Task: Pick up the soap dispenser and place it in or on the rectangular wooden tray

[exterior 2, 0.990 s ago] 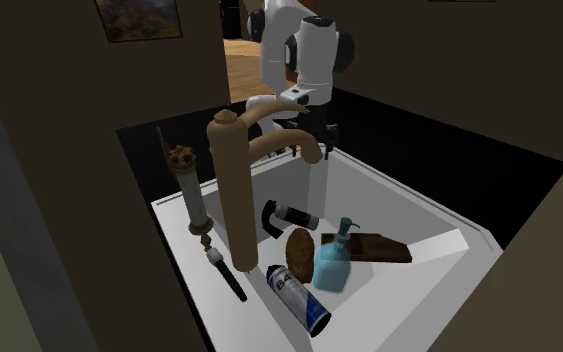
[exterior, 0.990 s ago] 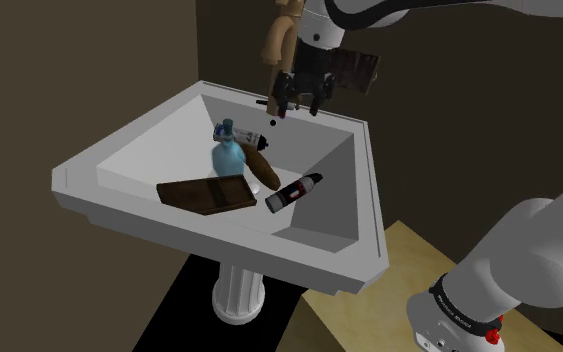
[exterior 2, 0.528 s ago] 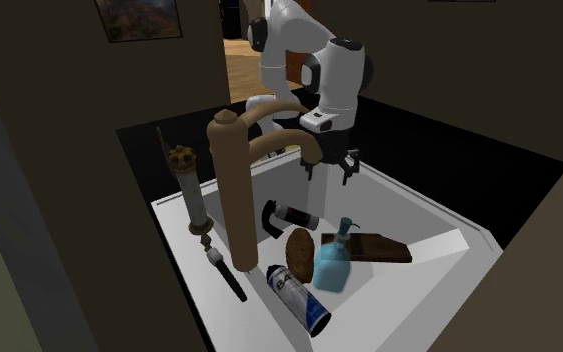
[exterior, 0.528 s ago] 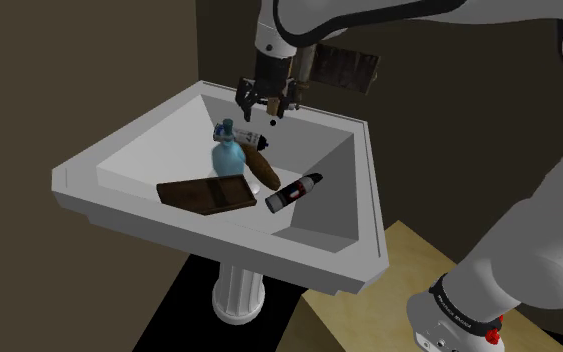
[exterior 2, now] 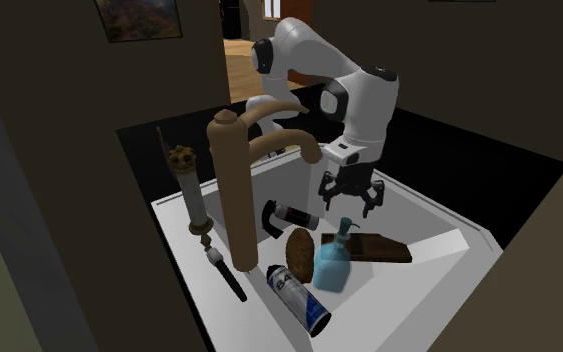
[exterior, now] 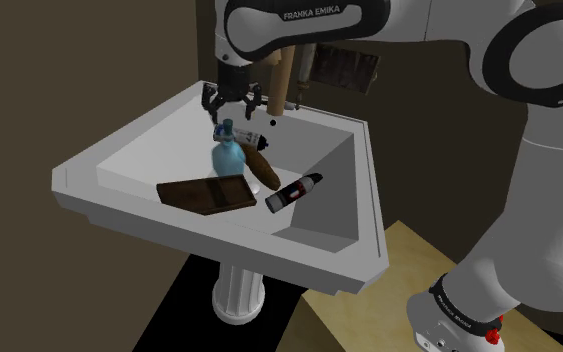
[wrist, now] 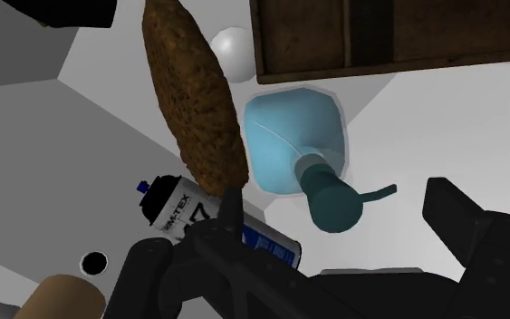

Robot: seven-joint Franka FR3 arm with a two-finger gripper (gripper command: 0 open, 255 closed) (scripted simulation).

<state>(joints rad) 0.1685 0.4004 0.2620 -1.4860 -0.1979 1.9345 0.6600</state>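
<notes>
Gripper [exterior: 232, 102] over dispenser [exterior: 229, 156], fingers apart, not touching it. Nothing grasped yet. Grasp, lift and carry to tray [exterior: 207, 195], just beside on the shoulder view's near side, all remain.

Dark brown walls [exterior: 89, 60] — white pedestal sink [exterior: 149, 222], framed picture [exterior 2: 137, 18].

The arm [exterior: 554, 200] is built of thick, rounded white links with dark grey bands at the joints, one band bearing white lettering [exterior: 318, 13] that reads "FRANKA EMIKA". Near its foot a black ring [exterior: 464, 318] carries small white print and a red mark [exterior: 496, 335]. The end effector [exterior: 234, 104] is all black, with two blocky fingers [wrist: 466, 213].
</notes>
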